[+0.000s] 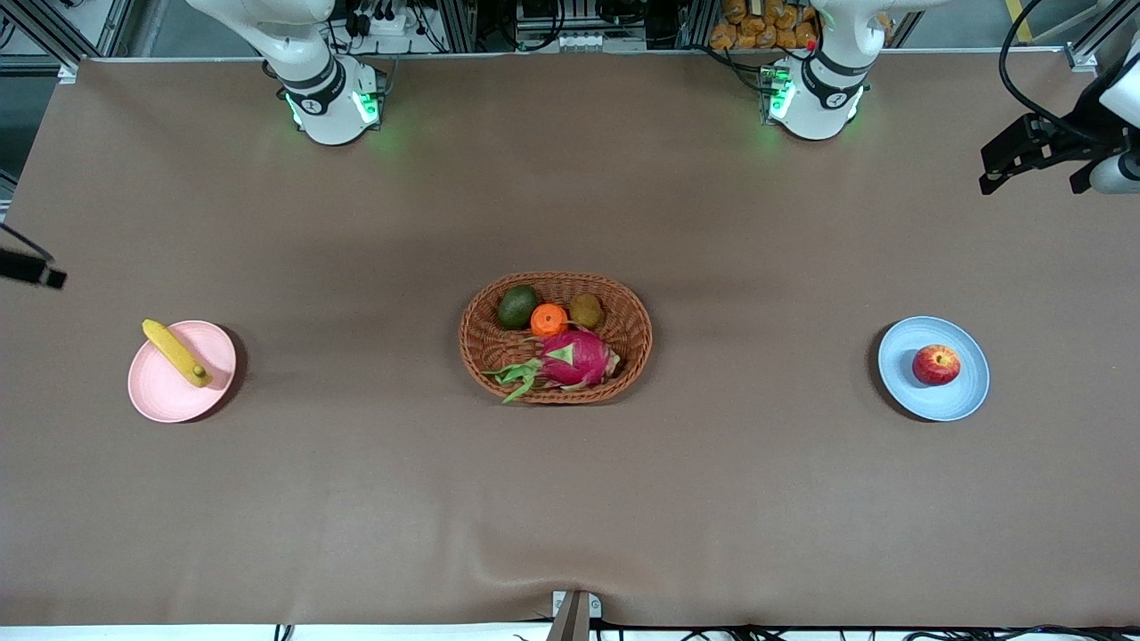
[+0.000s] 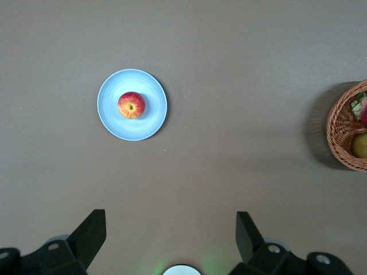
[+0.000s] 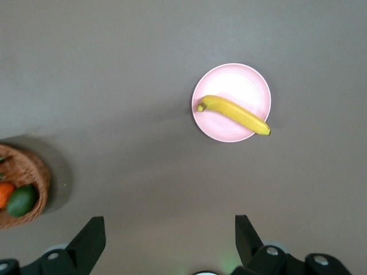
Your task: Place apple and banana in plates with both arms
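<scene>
The apple (image 1: 936, 365) lies in the light blue plate (image 1: 895, 378) toward the left arm's end of the table. Both also show in the left wrist view, the apple (image 2: 131, 105) in its plate (image 2: 153, 121). The banana (image 1: 176, 352) lies across the pale pink plate (image 1: 160, 399) toward the right arm's end, one tip over the rim. The right wrist view shows the banana (image 3: 235, 113) and its plate (image 3: 229, 79). My left gripper (image 1: 1033, 174) (image 2: 170, 215) is open and empty, high over the table's end. My right gripper (image 1: 31, 267) (image 3: 169, 219) is open and empty, high over its own end.
An oval wicker basket (image 1: 485, 356) stands mid-table between the plates. It holds a pink dragon fruit (image 1: 579, 359), an orange fruit (image 1: 549, 319), a green avocado (image 1: 517, 305) and a brown kiwi (image 1: 586, 309). Its rim shows in both wrist views (image 2: 338, 132) (image 3: 35, 172).
</scene>
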Tool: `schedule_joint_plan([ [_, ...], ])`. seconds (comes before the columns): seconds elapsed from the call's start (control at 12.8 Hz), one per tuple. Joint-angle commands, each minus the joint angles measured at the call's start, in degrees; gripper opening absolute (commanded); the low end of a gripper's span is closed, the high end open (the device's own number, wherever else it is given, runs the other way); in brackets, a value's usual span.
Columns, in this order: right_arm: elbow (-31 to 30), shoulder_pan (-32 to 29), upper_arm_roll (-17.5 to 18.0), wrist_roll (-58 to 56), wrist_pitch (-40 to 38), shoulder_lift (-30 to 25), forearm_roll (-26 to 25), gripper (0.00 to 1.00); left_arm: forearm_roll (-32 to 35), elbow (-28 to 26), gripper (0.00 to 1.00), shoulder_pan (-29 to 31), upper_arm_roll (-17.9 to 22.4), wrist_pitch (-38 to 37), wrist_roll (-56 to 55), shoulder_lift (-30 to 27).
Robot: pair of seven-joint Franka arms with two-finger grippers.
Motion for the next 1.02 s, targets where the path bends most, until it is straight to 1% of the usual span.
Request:
schedule_joint_plan([
  [0.0,-10.4,-0.3,6.1,4.5,2.3,-8.5,-4.5,1.0,-1.0,-5.0,1.0,-4.0,3.3,0.4,-2.5,-3.6],
  [0.08,-14.5,-0.5,8.2,5.2,6.0,-10.9,-6.2,1.0,-1.0,-6.0,1.0,-4.2,3.7,0.8,-2.5,-4.4],
  [0.16,-17.8,-0.5,8.9,5.3,9.0,-12.5,-6.3,1.0,-1.0,-7.7,1.0,-4.5,4.4,1.7,-2.5,-5.2],
  [0.23,-19.8,-0.4,8.9,5.3,10.0,-13.5,-6.3,1.0,-1.1,-10.0,1.0,-5.1,5.5,3.8,-2.5,-6.9],
  [0.31,-20.7,0.1,8.4,5.3,10.0,-14.2,-6.2,1.0,-1.1,-11.1,1.0,-5.5,6.1,4.6,-2.4,-7.5],
  [0.39,-21.0,0.8,6.9,4.5,9.5,-14.5,-6.2,1.0,-1.1,-11.0,1.0,-5.5,6.2,4.7,-2.3,-7.4],
  [0.55,-20.6,1.5,6.1,4.4,9.8,-14.2,-5.5,1.0,-1.0,-10.3,1.0,-5.4,6.5,4.3,-1.2,-7.2],
  [0.63,-20.6,4.2,4.1,3.8,9.9,-14.1,-5.4,1.0,-1.0,-8.9,1.0,-5.4,6.5,4.1,-1.3,-6.3],
  [0.7,-20.4,5.9,2.9,3.7,9.9,-14.1,-5.4,1.0,-1.0,-7.9,1.0,-5.4,6.4,3.3,-1.3,-5.9],
  [0.94,-19.5,5.8,2.9,3.4,10.1,-13.5,-5.4,1.0,-0.7,-7.8,1.0,-5.7,6.2,2.1,-1.0,-5.8],
])
